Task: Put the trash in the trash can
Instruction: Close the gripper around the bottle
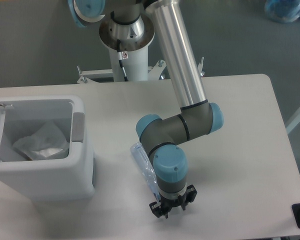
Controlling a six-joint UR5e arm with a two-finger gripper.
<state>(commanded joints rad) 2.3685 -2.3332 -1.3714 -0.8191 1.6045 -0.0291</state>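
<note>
Claw (172,206) pointing straight down near the front edge of the white surface (240,150), black fingers low over it. Fingers set a little apart, nothing seen between them; how wide the gap really is, hard to tell from this angle, so state uncertain. Directly above the claw, the blue-capped wrist joint, hiding only the upper parts of the fingers from view.

Just to the left of the claw and running up and away from it: the clear squashed bottle (144,167), lying flat on the surface, long axis tilted, its near end tucked beside or under the wrist. Whether touching the fingers or merely beside them, impossible to say. Bottle not lifted, not inside any container.

Farther left, well apart from the claw: the white bin (82,165), boxy with rounded corners, lid swung open and standing up at its far left side, grey tab on the wall facing the claw. Inside it, the crumpled whitish wrapper (42,142), resting toward the bottom.

Behind the claw, grey elbow with blue caps, then the long silver arm (180,55) rising toward the round base mounted on a white post past the back edge of the surface. Grey floor beyond.
</note>
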